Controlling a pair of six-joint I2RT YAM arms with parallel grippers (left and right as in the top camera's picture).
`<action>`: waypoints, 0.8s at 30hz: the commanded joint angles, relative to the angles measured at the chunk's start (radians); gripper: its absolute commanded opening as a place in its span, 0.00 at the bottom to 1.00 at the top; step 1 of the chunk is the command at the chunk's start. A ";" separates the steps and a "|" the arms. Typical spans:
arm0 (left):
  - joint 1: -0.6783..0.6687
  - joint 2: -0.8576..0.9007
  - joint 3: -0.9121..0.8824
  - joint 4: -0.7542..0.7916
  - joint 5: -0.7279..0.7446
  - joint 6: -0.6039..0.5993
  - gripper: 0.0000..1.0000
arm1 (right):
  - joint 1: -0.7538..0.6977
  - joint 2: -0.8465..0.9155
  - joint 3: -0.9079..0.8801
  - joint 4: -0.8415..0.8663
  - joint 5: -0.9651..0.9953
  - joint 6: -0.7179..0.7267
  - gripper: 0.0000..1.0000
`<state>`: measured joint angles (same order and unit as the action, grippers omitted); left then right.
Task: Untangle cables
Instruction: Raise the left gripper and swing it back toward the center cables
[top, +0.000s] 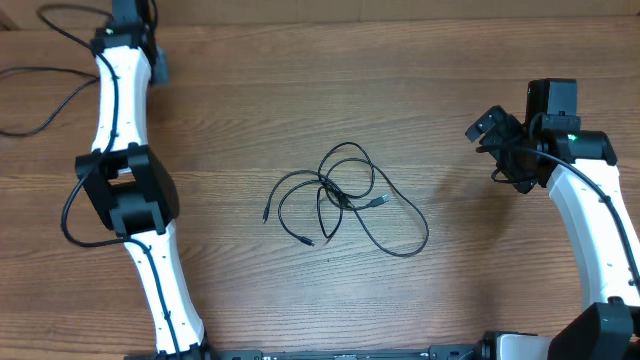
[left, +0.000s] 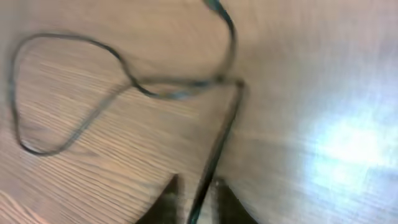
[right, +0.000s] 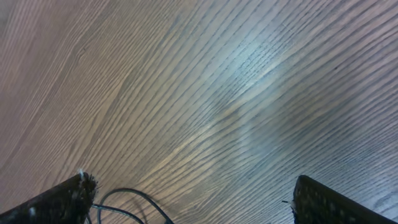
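At the bottom edge the left jaws flank a blurred black cord (left: 219, 144), likely to let it go; pinched or not, I cannot tell. Thin black tangled cables (top: 338, 197) lie mid-frame on the brown wooden desk (top: 250, 290). Right jaws gape wide at right, apparently waiting, nothing between.
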<state>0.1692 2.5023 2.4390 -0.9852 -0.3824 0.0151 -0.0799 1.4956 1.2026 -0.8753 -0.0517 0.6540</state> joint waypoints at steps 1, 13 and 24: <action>0.026 -0.010 0.046 -0.004 0.028 -0.087 0.49 | -0.006 -0.014 0.001 0.005 0.009 -0.001 1.00; 0.022 -0.023 0.134 -0.158 0.509 -0.278 1.00 | -0.006 -0.014 0.001 0.005 0.009 -0.001 1.00; -0.022 -0.113 0.260 -0.280 1.208 -0.414 1.00 | -0.006 -0.014 0.001 0.005 0.009 -0.001 1.00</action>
<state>0.1921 2.4363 2.6747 -1.2270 0.4904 -0.3931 -0.0799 1.4956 1.2022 -0.8749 -0.0517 0.6544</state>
